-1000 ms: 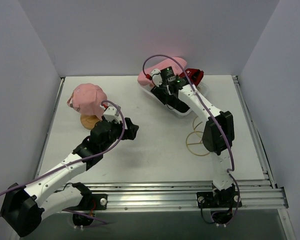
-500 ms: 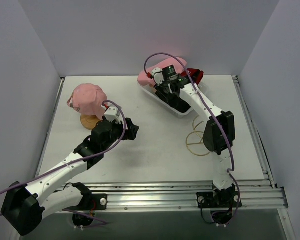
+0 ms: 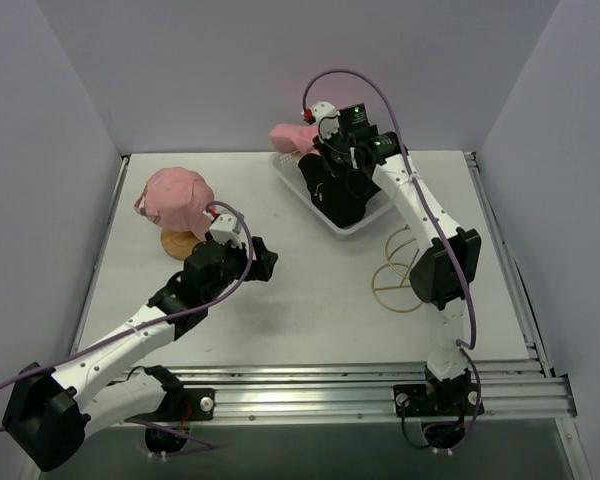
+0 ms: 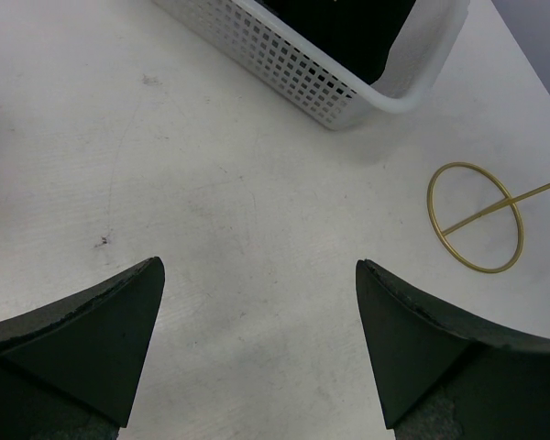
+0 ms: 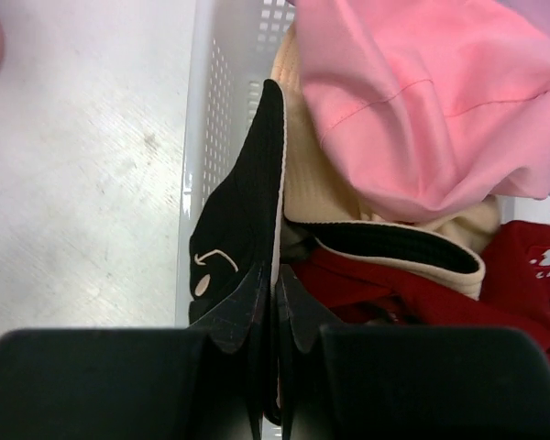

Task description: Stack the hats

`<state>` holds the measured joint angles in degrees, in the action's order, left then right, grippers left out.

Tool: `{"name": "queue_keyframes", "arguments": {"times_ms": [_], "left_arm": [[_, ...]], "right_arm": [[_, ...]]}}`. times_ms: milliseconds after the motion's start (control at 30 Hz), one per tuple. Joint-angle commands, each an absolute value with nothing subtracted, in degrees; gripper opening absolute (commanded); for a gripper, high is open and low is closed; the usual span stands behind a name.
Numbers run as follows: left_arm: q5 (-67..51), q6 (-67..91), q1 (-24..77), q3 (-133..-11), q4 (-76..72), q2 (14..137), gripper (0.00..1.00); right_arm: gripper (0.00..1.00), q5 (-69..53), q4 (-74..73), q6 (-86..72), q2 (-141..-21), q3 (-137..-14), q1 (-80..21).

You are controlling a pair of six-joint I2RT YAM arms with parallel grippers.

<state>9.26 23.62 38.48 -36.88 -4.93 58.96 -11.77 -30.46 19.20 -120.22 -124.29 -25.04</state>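
The left pincer [image 4: 257,275] is held wide open above the tabletop [image 4: 211,183], with nothing gripped. Beyond it, a pink hat [image 3: 175,197] is seated on the wooden stand [image 3: 180,240]. Farthest back, the right pincer [image 5: 275,298] is clamped on the brim of the black hat [image 5: 243,220], pinched between its tips over the white basket [image 5: 202,137]. Just beyond it, the tan hat [image 5: 321,192], the red cap [image 5: 495,284] and the other pink hat [image 5: 422,110] are piled in the basket.

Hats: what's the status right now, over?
Right gripper shut on black hat brim. Left gripper open, empty. Other hats crowd it in the basket.
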Motion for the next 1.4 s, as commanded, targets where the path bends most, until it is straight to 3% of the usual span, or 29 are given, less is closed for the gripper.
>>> {"name": "queue_keyframes", "arguments": {"times_ms": [0,233,467,1100,1367], "left_arm": [[9.93,22.41,38.67,-38.85,-5.8,58.45,0.94],[10.11,22.5,38.67,-38.76,-5.8,58.27,0.94],[10.37,22.41,38.67,-38.76,-5.8,58.45,0.94],[10.37,22.32,38.67,-38.94,-5.8,58.89,0.94],[9.4,22.32,38.67,-38.94,-6.15,59.33,0.94]], "right_arm": [[0.0,-15.21,-28.04,15.56,-115.31,-127.53,-24.87],[0.0,-17.13,-25.75,9.94,-113.47,-128.23,-22.42],[0.0,-29.61,-24.34,6.33,-113.29,-129.81,-19.86],[0.0,-37.96,-20.4,-0.52,-111.98,-133.86,-18.81],[0.0,-42.98,-13.98,-10.71,-110.3,-133.77,-18.11]]}}
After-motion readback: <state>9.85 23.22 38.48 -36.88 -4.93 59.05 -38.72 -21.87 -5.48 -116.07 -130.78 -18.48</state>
